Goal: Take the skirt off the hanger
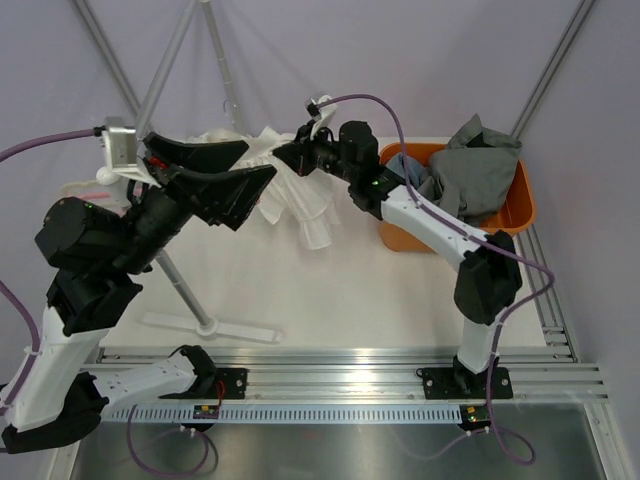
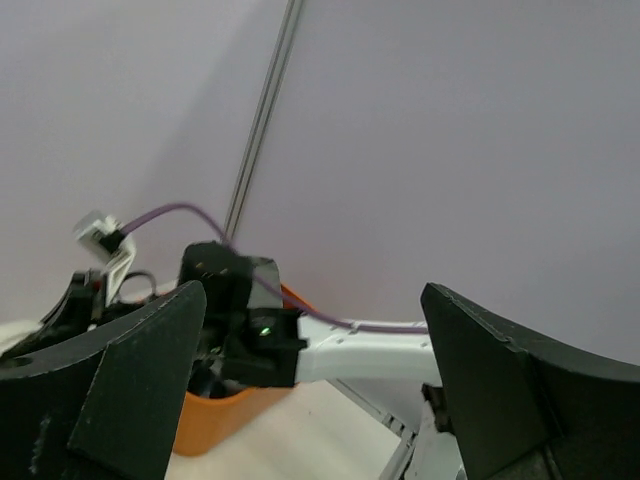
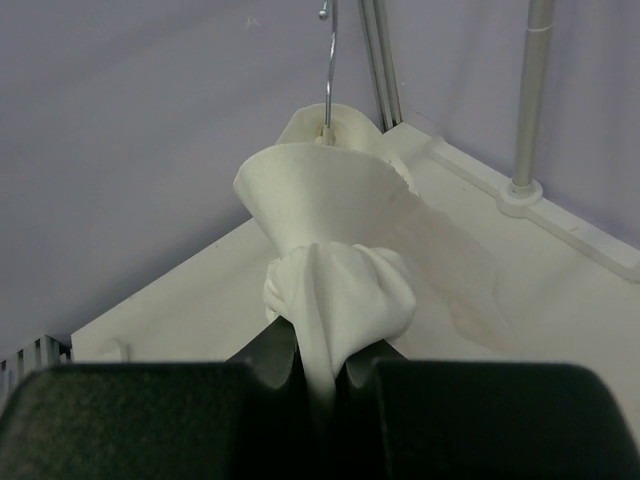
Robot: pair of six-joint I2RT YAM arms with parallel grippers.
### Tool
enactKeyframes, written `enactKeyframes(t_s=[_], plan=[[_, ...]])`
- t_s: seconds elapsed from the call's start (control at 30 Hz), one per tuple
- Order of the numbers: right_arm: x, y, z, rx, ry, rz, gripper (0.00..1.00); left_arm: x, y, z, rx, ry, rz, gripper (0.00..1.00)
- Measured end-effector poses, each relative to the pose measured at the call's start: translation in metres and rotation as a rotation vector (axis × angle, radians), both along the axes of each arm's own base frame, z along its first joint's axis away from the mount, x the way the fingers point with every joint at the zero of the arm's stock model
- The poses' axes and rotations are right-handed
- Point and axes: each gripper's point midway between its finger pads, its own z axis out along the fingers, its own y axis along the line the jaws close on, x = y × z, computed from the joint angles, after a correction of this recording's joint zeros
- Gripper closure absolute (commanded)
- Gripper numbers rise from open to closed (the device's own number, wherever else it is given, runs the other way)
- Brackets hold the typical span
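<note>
The white skirt [image 1: 300, 200] hangs bunched from a hanger whose metal hook [image 3: 327, 70] rises from the top of the cloth. My right gripper [image 1: 286, 155] is shut on a gathered fold of the skirt [image 3: 335, 280], the cloth pinched between its jaws [image 3: 320, 370]. Just left of the skirt, my left gripper [image 1: 240, 170] is raised and stands wide open with nothing between its fingers. In the left wrist view the left gripper [image 2: 310, 400] frames only the right arm [image 2: 360, 355] and the bin beyond it. The hanger's body is hidden under the cloth.
An orange bin [image 1: 515, 205] holding grey clothes [image 1: 480, 170] stands at the back right, behind the right arm. The rack's slanted pole and flat white foot [image 1: 210, 325] lie on the table at the left. The rack's poles rise behind.
</note>
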Motion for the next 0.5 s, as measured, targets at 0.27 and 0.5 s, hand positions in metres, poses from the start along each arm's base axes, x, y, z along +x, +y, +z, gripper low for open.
enactKeyframes(t_s=[0.27,0.5], plan=[[-0.084,-0.093,0.096,0.088,-0.055,-0.119,1.0,0.025,-0.03,-0.059,0.127,0.183,-0.016,0.17],[-0.159,-0.172,0.15,0.21,-0.053,-0.203,1.0,0.034,-0.018,-0.075,0.167,0.253,0.067,0.25]])
